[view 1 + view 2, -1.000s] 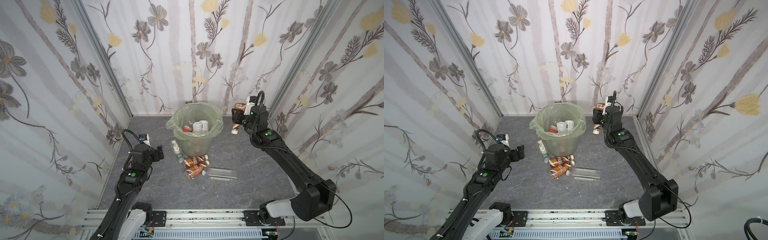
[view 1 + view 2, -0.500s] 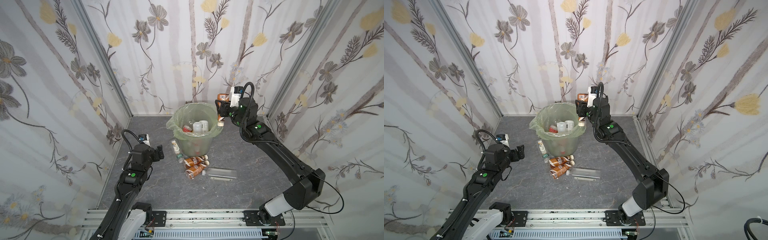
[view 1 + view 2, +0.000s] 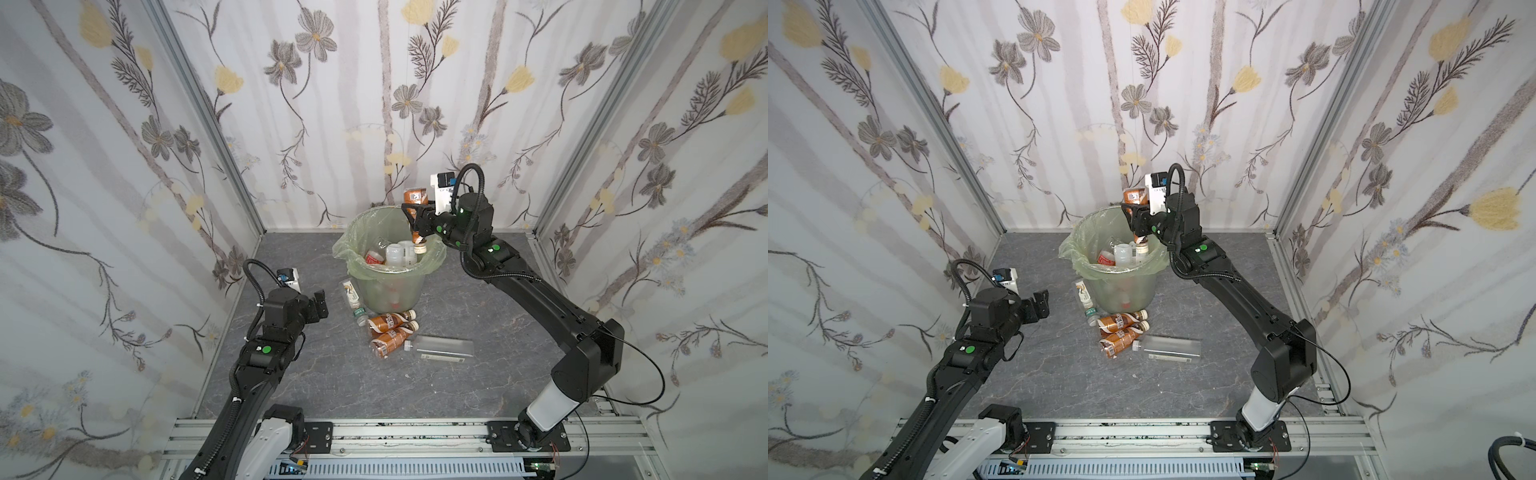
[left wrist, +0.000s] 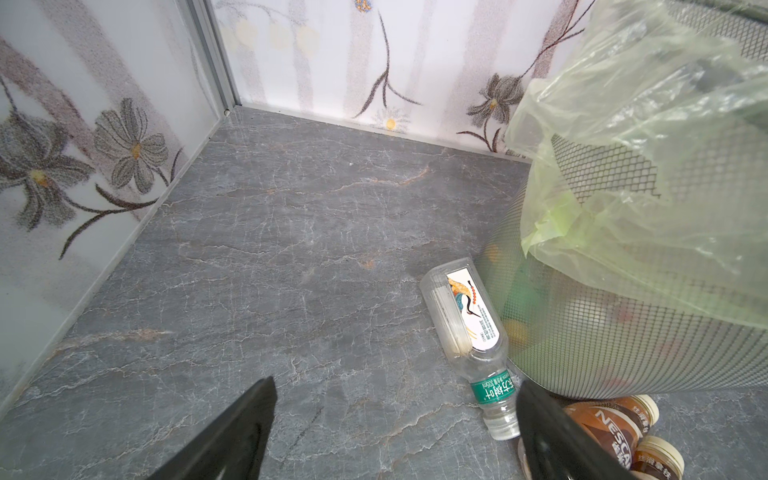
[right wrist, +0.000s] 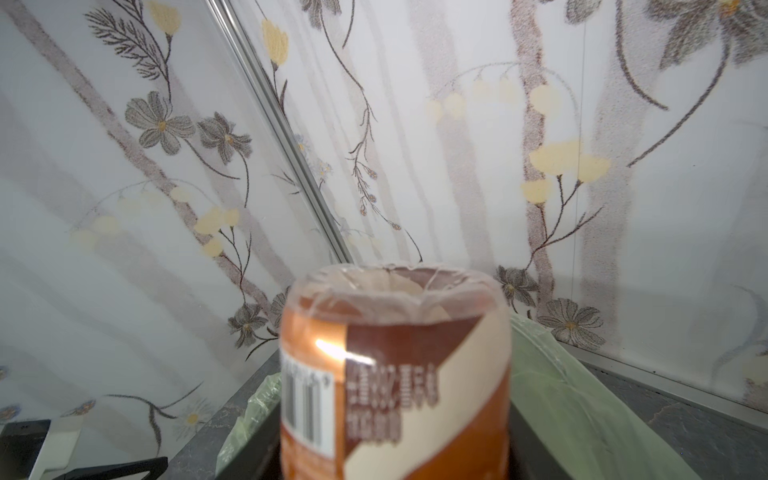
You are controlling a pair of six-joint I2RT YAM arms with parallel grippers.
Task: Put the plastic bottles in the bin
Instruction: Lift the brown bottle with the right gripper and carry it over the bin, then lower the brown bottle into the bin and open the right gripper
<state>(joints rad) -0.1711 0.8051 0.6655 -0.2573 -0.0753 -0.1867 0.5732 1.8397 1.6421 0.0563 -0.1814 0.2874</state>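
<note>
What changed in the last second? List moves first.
The right gripper, shut on the brown-labelled bottle, swung left from beside the bin to over its rim, cap down. Nothing was grasped or released. The left gripper stayed open and still; the floor bottles did not move.

Left arm low and folded at elbow, left gripper [image 3: 320, 306] pointing forward, jaws spread wide, nothing between them; right arm stretched forward and raised, wrist angled inward, right gripper [image 3: 419, 220] clamped around a cap-down brown-labelled bottle [image 3: 415, 196].
</note>
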